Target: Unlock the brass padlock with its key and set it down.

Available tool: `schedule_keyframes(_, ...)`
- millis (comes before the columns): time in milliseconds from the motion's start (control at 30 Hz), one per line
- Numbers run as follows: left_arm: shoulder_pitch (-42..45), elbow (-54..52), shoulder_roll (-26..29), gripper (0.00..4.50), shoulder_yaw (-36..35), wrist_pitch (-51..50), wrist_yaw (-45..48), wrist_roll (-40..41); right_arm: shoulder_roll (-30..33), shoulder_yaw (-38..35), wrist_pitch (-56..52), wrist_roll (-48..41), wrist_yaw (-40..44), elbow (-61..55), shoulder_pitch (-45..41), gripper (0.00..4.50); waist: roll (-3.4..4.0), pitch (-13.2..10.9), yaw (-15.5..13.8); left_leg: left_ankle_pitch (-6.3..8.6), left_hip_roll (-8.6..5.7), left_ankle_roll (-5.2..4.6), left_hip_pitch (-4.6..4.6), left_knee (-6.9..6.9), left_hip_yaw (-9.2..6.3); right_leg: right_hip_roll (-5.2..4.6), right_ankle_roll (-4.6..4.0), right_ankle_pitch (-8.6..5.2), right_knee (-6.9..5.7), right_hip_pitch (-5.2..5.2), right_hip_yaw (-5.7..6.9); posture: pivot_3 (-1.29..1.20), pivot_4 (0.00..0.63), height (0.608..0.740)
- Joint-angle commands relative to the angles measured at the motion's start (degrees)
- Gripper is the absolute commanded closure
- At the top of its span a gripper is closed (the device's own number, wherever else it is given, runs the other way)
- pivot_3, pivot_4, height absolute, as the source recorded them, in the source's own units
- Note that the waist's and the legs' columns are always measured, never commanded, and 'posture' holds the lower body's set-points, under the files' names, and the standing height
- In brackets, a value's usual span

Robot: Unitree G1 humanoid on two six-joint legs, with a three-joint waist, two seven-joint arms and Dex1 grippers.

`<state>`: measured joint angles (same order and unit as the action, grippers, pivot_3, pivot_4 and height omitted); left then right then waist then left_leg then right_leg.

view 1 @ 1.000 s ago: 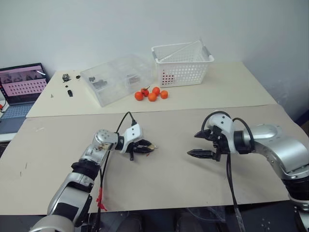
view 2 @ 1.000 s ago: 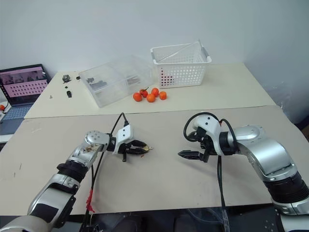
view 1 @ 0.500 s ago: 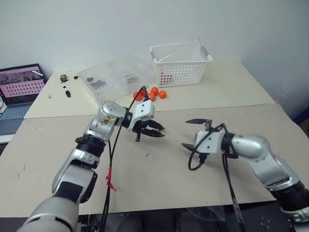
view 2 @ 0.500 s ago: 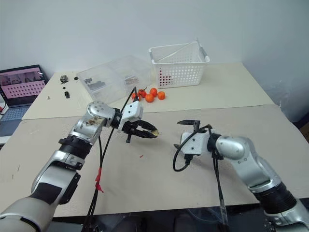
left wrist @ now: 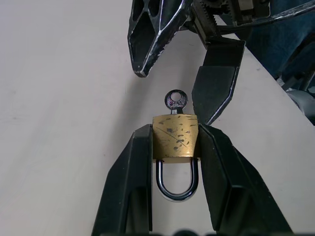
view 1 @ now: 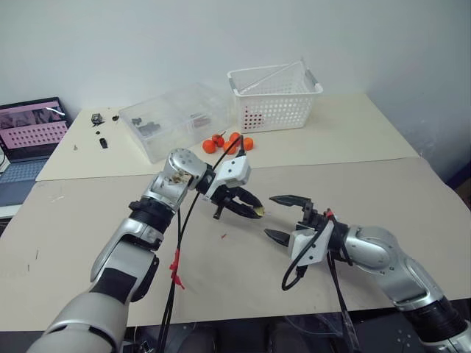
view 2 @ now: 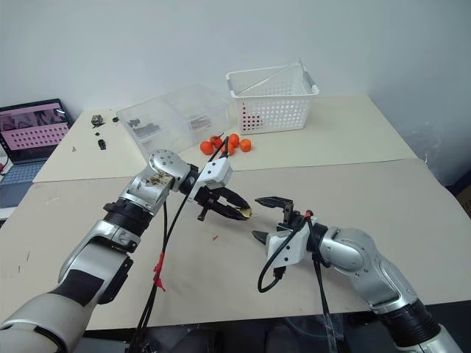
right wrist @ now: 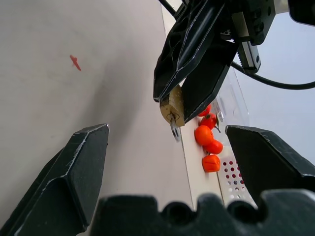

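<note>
The brass padlock [left wrist: 174, 136] is pinched between the fingers of my left gripper [view 1: 254, 212], which is shut on its body and holds it above the table. Its silver shackle [left wrist: 176, 184] points back toward the wrist. The key [left wrist: 175, 101] sticks out of the lock's free end, toward my right gripper [view 1: 270, 216]. That gripper is open, and its two fingers [left wrist: 147, 39] stand wide on either side of the key without touching it. In the right wrist view the padlock [right wrist: 172, 105] and the key [right wrist: 175, 130] hang between its spread fingers.
A white basket [view 1: 276, 97], a clear plastic box [view 1: 176, 118] and several orange fruits [view 1: 228, 142] stand on the far table. A laptop [view 1: 29, 136] sits at the far left, with small dark parts [view 1: 99, 121] beside it. A red speck [view 1: 224, 236] lies on the table below the grippers.
My left gripper has lifted the padlock off the table and swung it right. My right gripper has rolled over and come left, so its open jaws now face the key.
</note>
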<state>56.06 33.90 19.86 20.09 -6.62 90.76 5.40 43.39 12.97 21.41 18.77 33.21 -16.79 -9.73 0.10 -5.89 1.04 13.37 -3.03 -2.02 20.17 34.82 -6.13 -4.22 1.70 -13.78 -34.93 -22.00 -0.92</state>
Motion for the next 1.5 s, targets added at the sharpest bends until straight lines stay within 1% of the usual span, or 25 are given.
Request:
schedule_keyframes(33, 2.6, 0.7, 1.3, 3.68, -0.1, 1.9, 1.6, 0.1, 0.8, -2.3, 3.4, -0.9, -0.3, -2.2, 0.8, 0.00, 0.00, 0.0, 0.0, 0.00, 0.00, 0.00, 0.00, 0.00, 0.00, 0.00, 0.00, 0.00, 0.00, 0.00, 0.00, 0.00, 0.150, 0.740)
schedule_keyframes(133, 3.1, 1.3, 2.2, 3.68, 1.4, 2.5, 1.7, 1.4, 0.9, -2.1, 4.7, -1.2, 0.4, -3.1, 1.4, 0.00, -0.01, 0.0, 0.0, 0.02, 0.03, -0.04, -0.01, -0.01, 0.00, 0.03, 0.00, 0.00, 0.00, 0.01, 0.01, 0.00, 0.150, 0.740)
schedule_keyframes(300, 4.5, 1.0, 4.3, 3.68, 6.3, 1.9, 1.7, 5.9, 0.5, -1.9, 6.0, -0.9, 0.9, -2.8, 1.3, 0.00, -0.01, 0.0, 0.0, 0.03, 0.02, -0.05, -0.02, 0.01, 0.00, 0.03, 0.00, 0.00, 0.00, 0.03, -0.01, 0.00, 0.150, 0.740)
schedule_keyframes(400, 5.2, 1.3, 4.4, 3.68, 7.3, 1.6, 1.7, 7.2, 0.1, -2.0, 6.0, -0.8, 0.9, -2.4, 0.8, 0.76, -0.01, 0.0, 0.0, 0.03, 0.01, -0.07, -0.02, 0.01, 0.00, 0.02, 0.00, 0.00, 0.00, 0.03, -0.01, 0.00, 0.150, 0.740)
schedule_keyframes(500, 5.8, 1.4, 4.9, 3.68, 8.9, 1.5, 1.7, 8.6, -0.1, -2.0, 6.0, -0.2, 0.7, -1.8, 0.3, 1.79, -0.02, 0.0, 0.0, 0.04, 0.01, -0.07, -0.01, 0.02, 0.00, 0.03, 0.00, 0.00, 0.00, 0.03, -0.01, 0.00, 0.150, 0.740)
schedule_keyframes(567, 6.1, 1.8, 5.1, 3.68, 9.8, 2.3, 1.7, 8.7, -0.2, -2.0, 6.1, 0.2, 0.5, -1.4, 0.1, 2.33, -0.02, 0.0, 0.0, 0.04, 0.01, -0.07, -0.01, 0.03, 0.00, 0.03, 0.00, 0.00, 0.00, 0.03, -0.01, 0.00, 0.150, 0.740)
schedule_keyframes(900, 7.4, 3.8, 3.7, 3.68, 11.2, 3.3, 1.7, 9.6, -1.0, -2.2, 5.6, 0.3, 0.4, -0.9, 0.1, 2.33, -0.02, 0.0, 0.0, 0.04, 0.00, -0.10, -0.01, 0.04, 0.00, 0.03, 0.00, -0.01, 0.00, 0.03, -0.01, 0.00, 0.150, 0.740)
schedule_keyframes(1000, 8.1, 4.7, 3.7, 3.68, 11.9, 4.1, 1.7, 9.7, -1.1, -2.5, 5.4, 0.6, 0.2, -0.6, 0.2, 3.06, -0.02, 0.0, 0.0, 0.05, 0.00, -0.11, -0.02, 0.04, 0.00, 0.04, 0.00, -0.01, 0.00, 0.03, -0.02, 0.00, 0.150, 0.740)
schedule_keyframes(1500, 9.3, 7.6, 2.8, 3.68, 12.2, 5.9, 1.7, 9.6, -2.0, -2.8, 4.7, 1.1, 0.0, -0.4, -0.2, 3.06, -0.02, 0.0, 0.0, 0.05, 0.00, -0.13, -0.01, 0.05, 0.00, 0.04, 0.00, -0.01, 0.00, 0.03, -0.02, 0.00, 0.150, 0.740)
